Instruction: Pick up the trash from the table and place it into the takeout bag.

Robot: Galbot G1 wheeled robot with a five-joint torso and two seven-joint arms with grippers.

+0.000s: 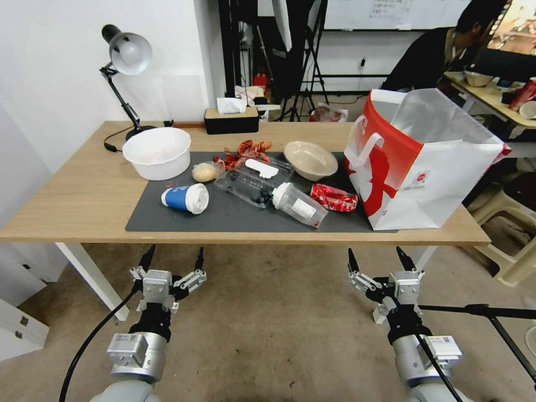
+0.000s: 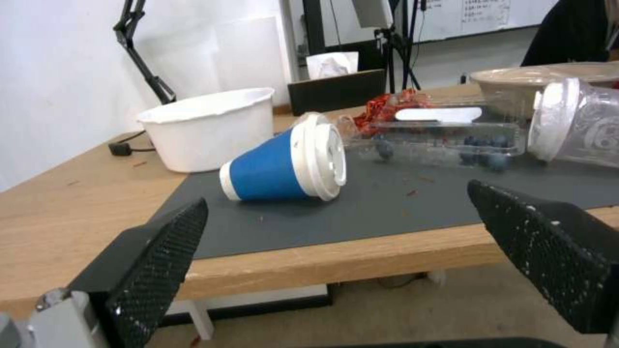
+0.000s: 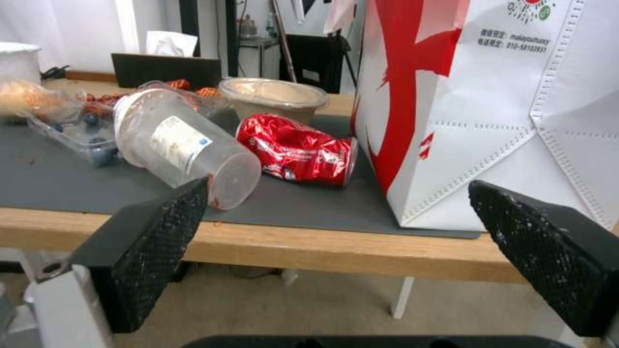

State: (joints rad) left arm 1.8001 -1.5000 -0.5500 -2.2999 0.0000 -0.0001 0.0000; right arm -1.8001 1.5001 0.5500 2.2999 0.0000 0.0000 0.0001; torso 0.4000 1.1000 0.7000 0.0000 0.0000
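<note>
Trash lies on the dark mat (image 1: 234,215) of the table (image 1: 72,195), beyond both tools. We see the left tool (image 1: 172,261) and right tool (image 1: 378,259) below the table's near edge, each with fingers apart, holding nothing. The blue cup (image 1: 185,197) lies on its side, lid toward the takeout bag (image 1: 424,167). The clear bottle (image 1: 298,204) lies slantwise, beside what looks like a crumpled red can (image 1: 333,197) just left of the bag. The beige bowl (image 1: 310,158) sits upright behind.

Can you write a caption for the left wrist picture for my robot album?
Open left gripper waits before a tipped blue paper cup on the dark grey mat.
</note>
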